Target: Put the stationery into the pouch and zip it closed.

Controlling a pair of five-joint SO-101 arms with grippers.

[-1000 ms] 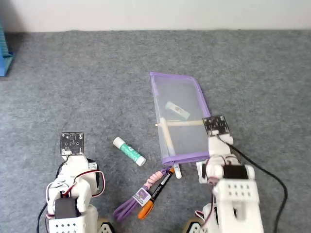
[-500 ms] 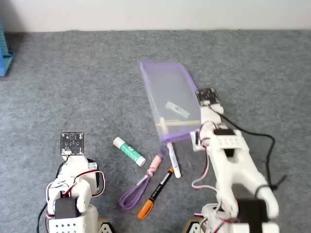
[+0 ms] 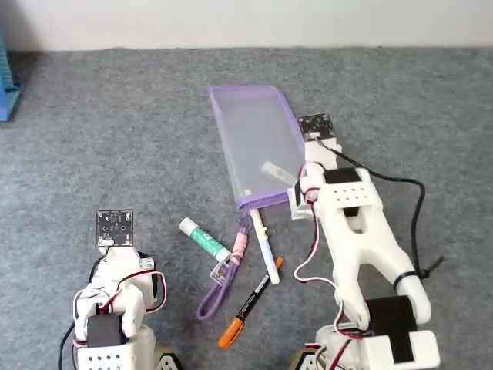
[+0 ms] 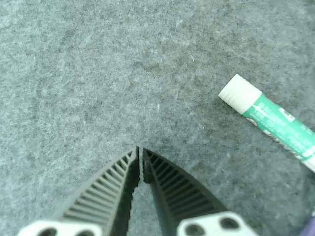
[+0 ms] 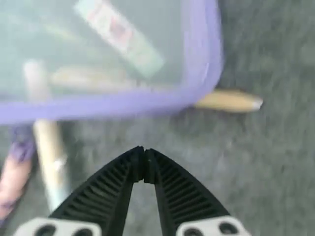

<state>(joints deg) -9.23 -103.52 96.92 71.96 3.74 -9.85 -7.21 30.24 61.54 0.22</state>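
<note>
The purple see-through pouch (image 3: 253,142) lies tilted in the middle of the grey carpet, an eraser (image 3: 277,173) showing inside it. My right gripper (image 3: 299,199) is shut and empty just off its near right corner. In the right wrist view its tips (image 5: 143,158) hover over the carpet before the pouch's purple edge (image 5: 118,106), and a pencil tip (image 5: 231,100) pokes out past the corner. A white pen (image 3: 264,248), an orange-and-black marker (image 3: 246,306) and a glue stick (image 3: 205,238) lie loose. My left gripper (image 4: 140,156) is shut near the glue stick (image 4: 271,124).
The pouch's purple strap (image 3: 217,285) with a pink charm (image 3: 240,245) trails toward the near edge between glue stick and marker. A blue object (image 3: 6,89) stands at the far left. Open carpet stretches beyond and to both sides of the pouch.
My right arm has stretched forward and the pouch has slid away and leftward, turning. The strap dragged after it; the white pen and marker now lie clear of it. The left arm kept still.
</note>
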